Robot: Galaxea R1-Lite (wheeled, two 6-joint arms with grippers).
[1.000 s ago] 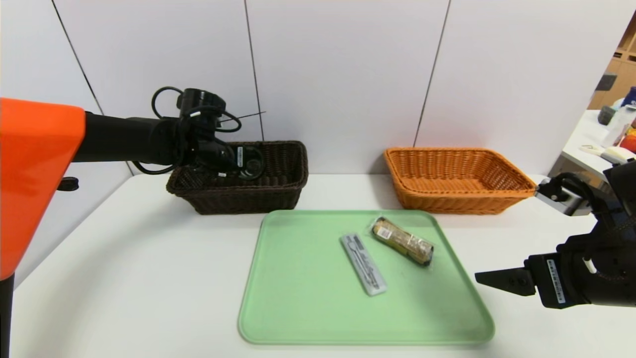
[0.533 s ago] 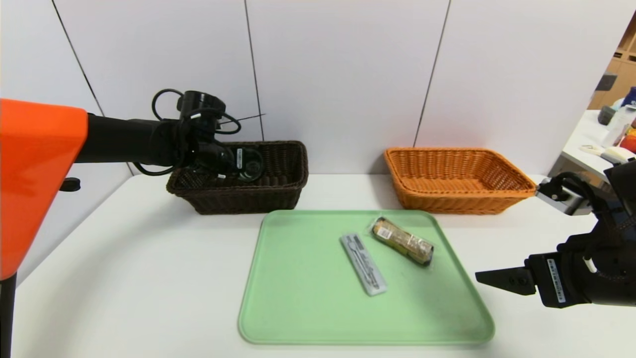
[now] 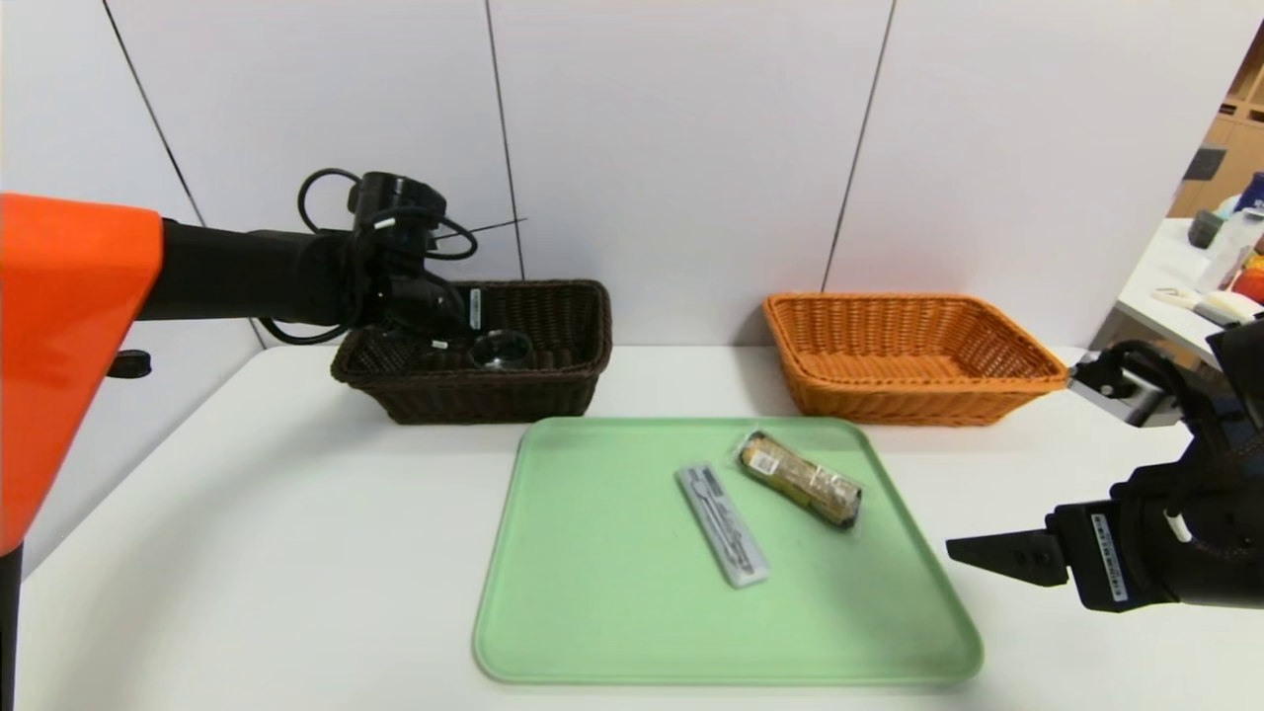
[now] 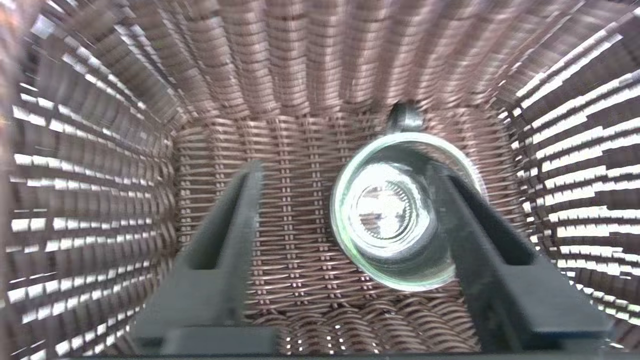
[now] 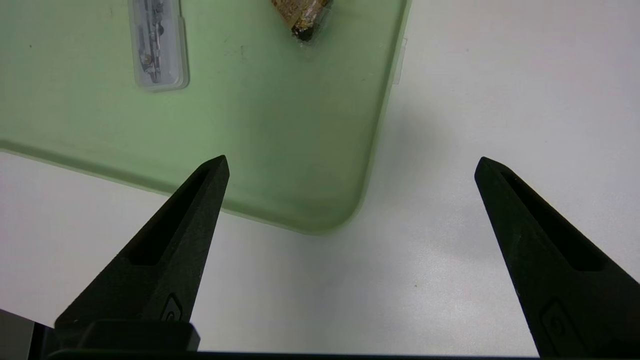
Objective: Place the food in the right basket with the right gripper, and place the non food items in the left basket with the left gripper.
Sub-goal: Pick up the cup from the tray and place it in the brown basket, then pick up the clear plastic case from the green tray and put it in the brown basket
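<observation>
My left gripper [image 3: 464, 321] hangs open inside the dark brown left basket [image 3: 474, 400]. In the left wrist view its fingers [image 4: 235, 225] stand apart over the woven floor [image 4: 290, 260]. A clear glass cup [image 4: 395, 210] stands partly between them, one finger inside its mouth, and shows in the head view as a glass cup [image 3: 502, 349]. A wrapped food bar [image 3: 800, 479] and a grey utensil case [image 3: 723, 525] lie on the green tray [image 3: 592, 592]. My right gripper [image 5: 352, 161] is open and empty, low over the table by the tray's near right corner.
The orange right basket [image 3: 908, 395] stands empty behind the tray's right side. White table [image 3: 247, 553] surrounds the tray. A wall runs close behind both baskets. A side table with clutter [image 3: 1215, 296] stands at the far right.
My left gripper has opened and let go of the glass cup, which now rests in the brown basket. The gripper is still at about the same height. The right arm has barely moved.
</observation>
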